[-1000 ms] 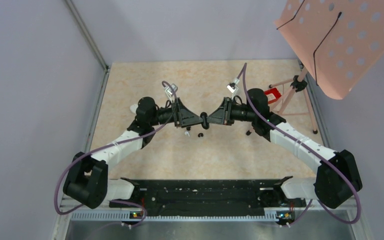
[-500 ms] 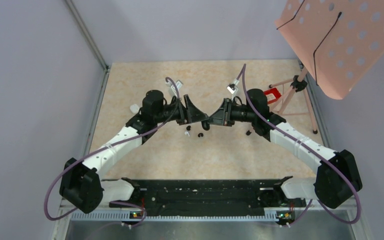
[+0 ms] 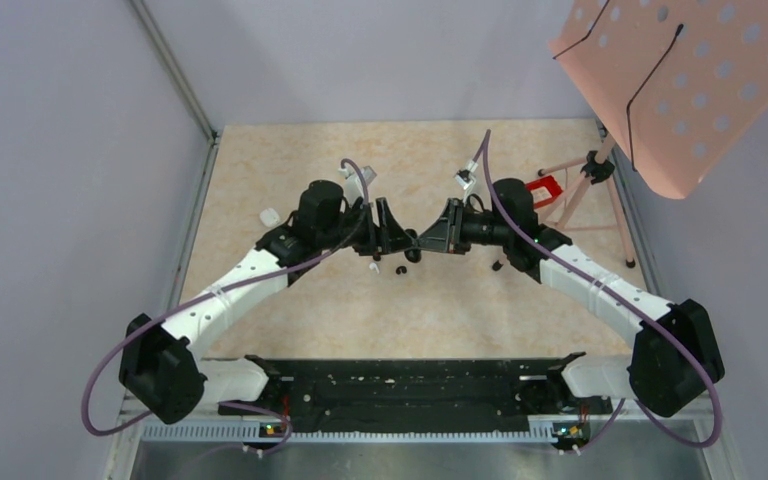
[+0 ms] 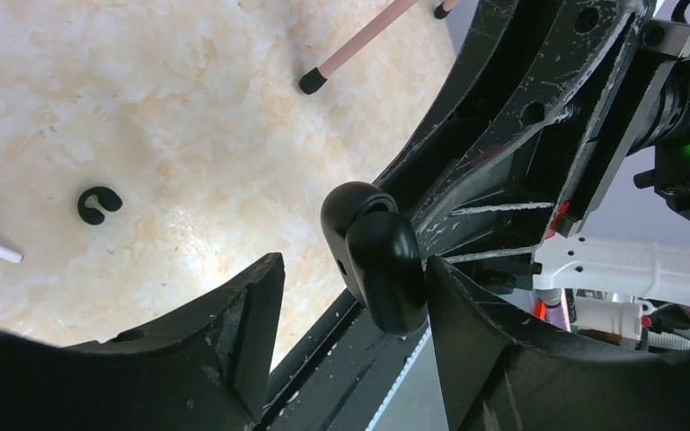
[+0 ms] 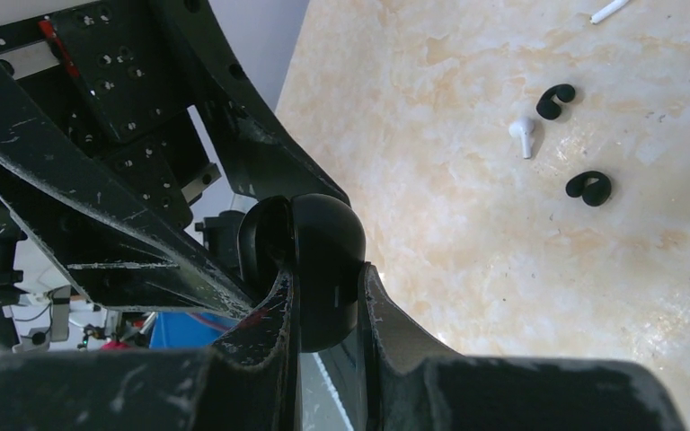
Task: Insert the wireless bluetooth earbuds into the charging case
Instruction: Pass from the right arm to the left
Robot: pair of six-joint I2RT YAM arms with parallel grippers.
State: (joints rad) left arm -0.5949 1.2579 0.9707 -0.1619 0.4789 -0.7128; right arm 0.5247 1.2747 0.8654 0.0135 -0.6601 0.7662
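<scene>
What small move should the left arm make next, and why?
Probably close the left gripper on the charging case: the right gripper clamps it, it sits between the left's open fingers, and the earbuds lie on the table, so it needs opening.

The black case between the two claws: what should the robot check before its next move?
1. The right claw squeezes the charging case: ok.
2. The left claw has hold of the case: not ok, a gap shows on one side.
3. Lid open enough for buds: cannot tell.
4. Buds inside the case: not ok; a black earbud and a white earbud lie on the table.
</scene>
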